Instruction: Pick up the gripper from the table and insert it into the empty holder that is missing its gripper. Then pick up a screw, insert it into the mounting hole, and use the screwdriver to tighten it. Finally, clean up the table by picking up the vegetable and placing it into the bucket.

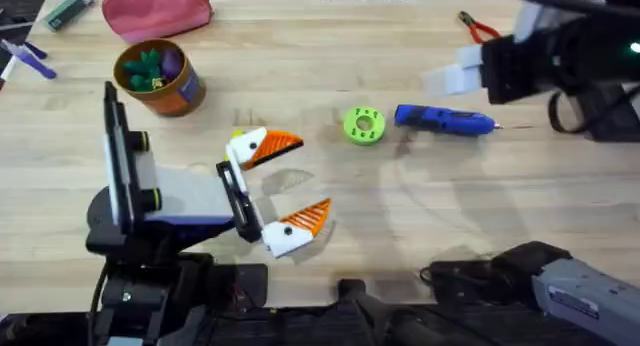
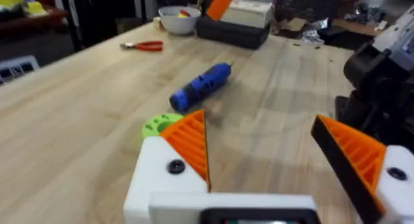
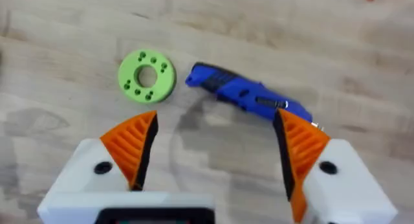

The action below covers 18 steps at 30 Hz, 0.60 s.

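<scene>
Your left gripper [image 1: 285, 184] sits low over the near-left table [image 1: 420, 216] with its orange-padded fingers [image 2: 189, 141] spread wide and nothing between them. Just beyond it you see the green disc [image 1: 363, 125], and touching distance to its right lies the screwdriver [image 1: 445, 119], flat on the wood with its metal tip pointing right. Your right gripper [image 3: 213, 153] hangs above that screwdriver, fingers [image 3: 132, 143] wide apart and empty. Farther back on the left stands the bucket [image 1: 160, 78] with toys inside; behind it lies the pink pouch [image 1: 157, 10], and red-handled pliers [image 1: 478, 27] rest far right.
</scene>
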Tool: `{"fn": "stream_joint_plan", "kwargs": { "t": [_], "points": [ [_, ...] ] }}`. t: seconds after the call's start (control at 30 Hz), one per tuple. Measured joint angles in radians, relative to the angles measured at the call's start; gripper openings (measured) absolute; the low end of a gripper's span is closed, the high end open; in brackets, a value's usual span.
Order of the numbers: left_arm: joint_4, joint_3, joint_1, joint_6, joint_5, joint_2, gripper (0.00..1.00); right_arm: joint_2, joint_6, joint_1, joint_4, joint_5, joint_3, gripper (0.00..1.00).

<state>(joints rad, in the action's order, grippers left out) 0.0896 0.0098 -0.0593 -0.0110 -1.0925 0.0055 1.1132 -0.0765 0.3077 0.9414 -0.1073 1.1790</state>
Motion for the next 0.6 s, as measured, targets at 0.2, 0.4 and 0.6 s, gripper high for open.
{"fn": "stream_joint_plan", "kwargs": {
  "t": [0.2,0.4,0.6],
  "points": [
    [-0.064,0.001,0.022,0.151,0.127,0.0,0.985,-0.083,-0.113,0.001,0.06,0.0,0.0,0.991],
    [0.234,0.179,0.082,0.108,0.275,0.005,0.985,-0.207,-0.187,0.001,0.09,0.0,0.0,0.991],
    [0.607,0.511,0.103,-0.045,0.468,0.145,0.985,-0.324,-0.235,0.002,0.107,0.0,-0.04,0.99]
  ]
}}
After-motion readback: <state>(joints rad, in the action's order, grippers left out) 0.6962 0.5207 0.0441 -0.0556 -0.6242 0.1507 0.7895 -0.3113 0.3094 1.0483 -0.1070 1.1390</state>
